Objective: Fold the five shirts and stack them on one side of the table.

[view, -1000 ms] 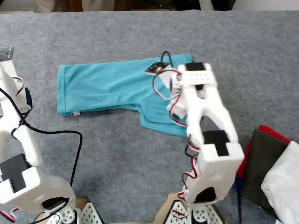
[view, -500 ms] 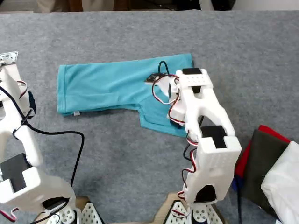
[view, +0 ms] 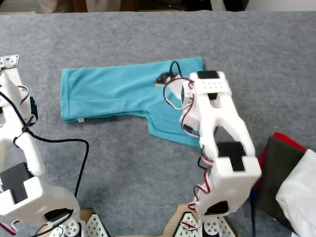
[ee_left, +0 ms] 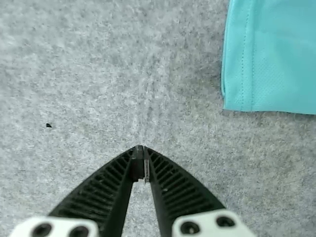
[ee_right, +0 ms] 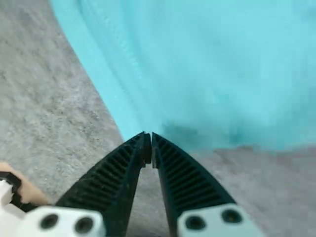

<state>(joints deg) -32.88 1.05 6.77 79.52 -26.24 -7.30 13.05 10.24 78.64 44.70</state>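
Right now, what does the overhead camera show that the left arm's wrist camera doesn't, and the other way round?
The overhead view gives the whole teal shirt folded in half lengthwise, the right arm over one end of it, and a pile of clothes, red, dark and white, at the table's edge. The left wrist view gives the left arm's black jaws close up, shut tip to tip above bare cover, and a small dark speck. Both share the grey table cover and a corner of the shirt.

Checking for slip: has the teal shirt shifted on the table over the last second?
No. The teal shirt keeps the same outline and place against the grey table.
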